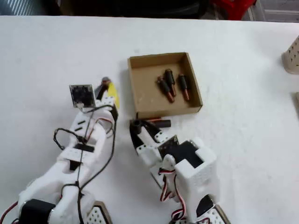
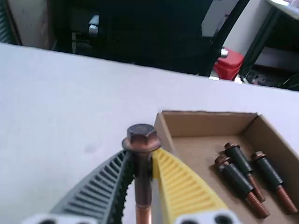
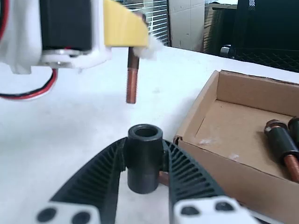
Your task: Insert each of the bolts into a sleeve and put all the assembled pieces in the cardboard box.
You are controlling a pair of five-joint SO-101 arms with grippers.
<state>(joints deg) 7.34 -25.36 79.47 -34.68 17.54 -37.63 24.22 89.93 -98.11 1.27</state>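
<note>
Left hand [image 2: 141,161] pinches the bolt [image 2: 141,140]; right hand [image 3: 145,148] clamps the sleeve [image 3: 144,163] just beside the cardboard box [image 3: 202,154]. Bolt looks off-line, so it could catch the sleeve's rim and skew!

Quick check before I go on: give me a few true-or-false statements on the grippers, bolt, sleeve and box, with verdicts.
1. The left gripper is shut on a bolt. True.
2. The right gripper is empty. False: it is shut on a sleeve, held upright.
3. The cardboard box holds three assembled pieces. True.
4. The bolt is already seated in the sleeve. False: its threaded tip hangs in the air, apart from the sleeve.
</note>
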